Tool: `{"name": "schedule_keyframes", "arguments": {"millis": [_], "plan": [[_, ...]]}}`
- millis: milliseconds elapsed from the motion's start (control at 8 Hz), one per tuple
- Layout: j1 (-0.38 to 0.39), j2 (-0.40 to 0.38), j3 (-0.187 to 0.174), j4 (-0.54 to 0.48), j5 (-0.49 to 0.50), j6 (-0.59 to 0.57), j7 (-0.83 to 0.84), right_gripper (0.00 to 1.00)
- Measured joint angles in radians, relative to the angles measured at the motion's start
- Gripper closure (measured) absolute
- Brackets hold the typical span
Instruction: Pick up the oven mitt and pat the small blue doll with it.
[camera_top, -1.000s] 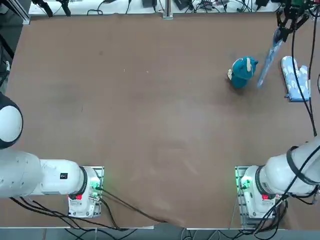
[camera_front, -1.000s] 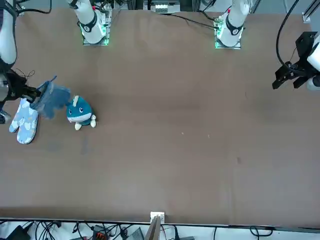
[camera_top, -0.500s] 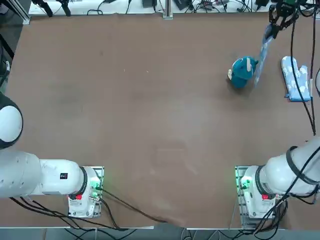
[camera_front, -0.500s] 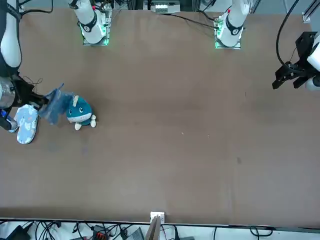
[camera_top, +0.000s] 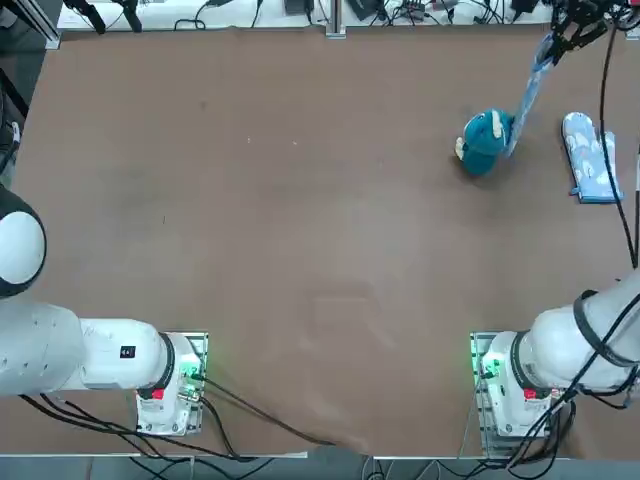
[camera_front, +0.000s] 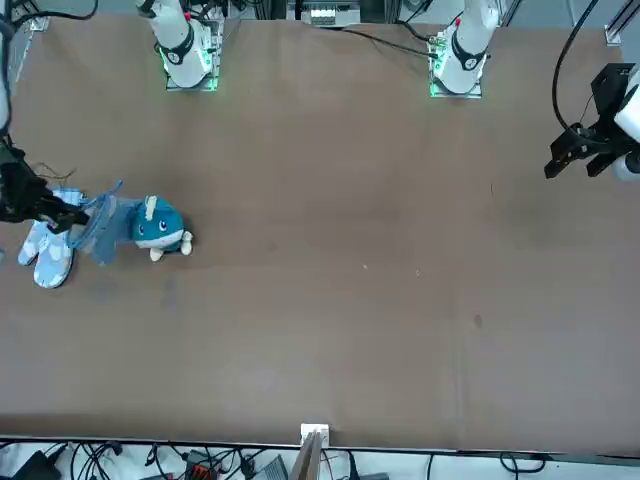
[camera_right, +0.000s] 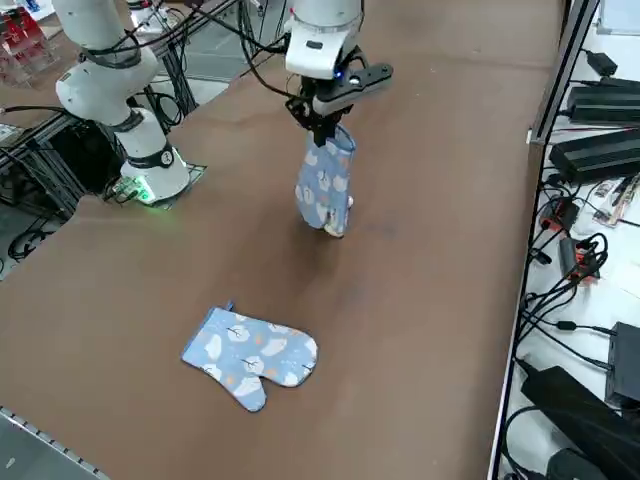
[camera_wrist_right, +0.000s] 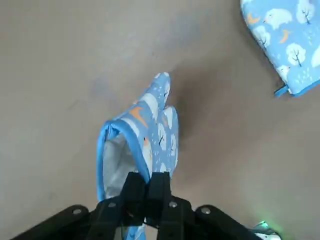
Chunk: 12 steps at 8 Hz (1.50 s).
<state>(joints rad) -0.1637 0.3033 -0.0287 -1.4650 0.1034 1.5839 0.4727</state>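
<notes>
Over on the robot's right, toward the far edge of the brown table (camera_top: 300, 250), the right gripper (camera_right: 322, 122) hangs above the surface with its two fingers (camera_wrist_right: 134, 192) pressed together on the cuff of the oven mitt (camera_right: 324, 187), pinching the blue-bound rim. The mitt dangles straight down from that grip, cuff uppermost and open enough to show its pale lining, rounded end lowest. From overhead it reads as a thin slanted strip whose lower end meets the right flank of the small blue doll (camera_top: 484, 142); from across the table the hanging fabric overlaps the doll's side, so the two look to be touching, though I cannot tell how firmly. From the right side the doll is almost wholly hidden behind the mitt, with only a bit of cream showing beside the mitt's lower end. The doll sits upright on the table with its pale cream patch turned toward the robot's left. Further to the right, apart from the doll, a second mitt (camera_top: 590, 157) of the same print lies flat on the table.
</notes>
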Motion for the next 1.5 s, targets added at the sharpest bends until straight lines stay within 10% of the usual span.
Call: {"name": "schedule_keyframes", "arguments": {"millis": [875, 1500], "plan": [[-0.111, 0.028, -0.002, -0.007, -0.529, 0.084, -0.311, 0.97], [-0.327, 0.074, -0.007, -0.067, -0.698, 0.344, -0.611, 0.97]]}}
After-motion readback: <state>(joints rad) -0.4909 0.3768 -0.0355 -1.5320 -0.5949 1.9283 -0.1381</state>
